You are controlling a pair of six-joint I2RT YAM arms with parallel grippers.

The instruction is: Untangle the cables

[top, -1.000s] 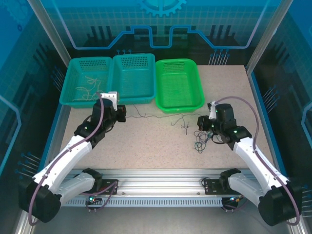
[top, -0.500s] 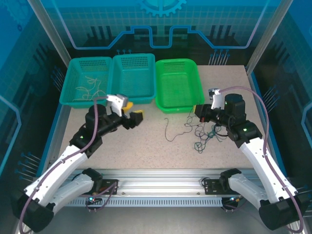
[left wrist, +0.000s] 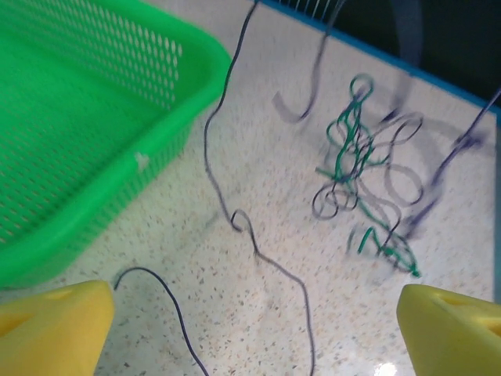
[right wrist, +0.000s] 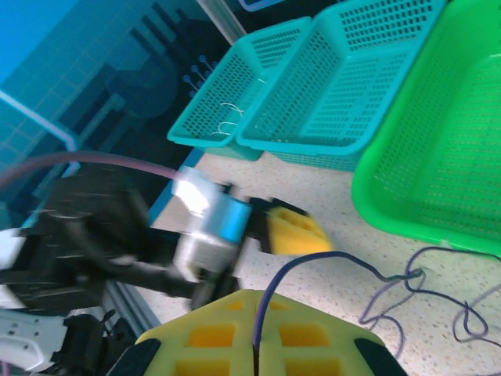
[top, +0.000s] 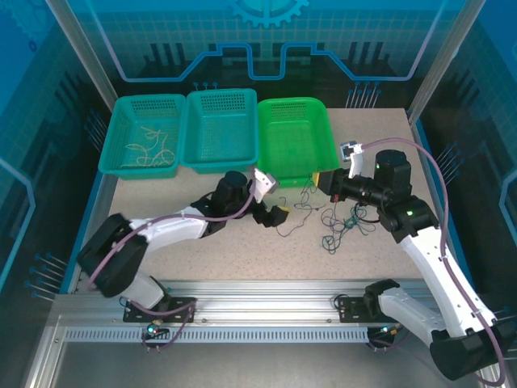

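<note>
Two sets of fingers over the desk: left fingers spread wide above a loose dark wire just beside the green basket. Right fingers are pressed together on one dark strand. Remaining cables lie tangled on the desk near the right fingers, in front of the basket.

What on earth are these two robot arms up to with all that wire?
They are untangling a clump of thin cables on the table. The right gripper pinches a purplish wire leading toward it. The left gripper, jaws open, hovers above a loose dark strand beside the bright green basket.
</note>
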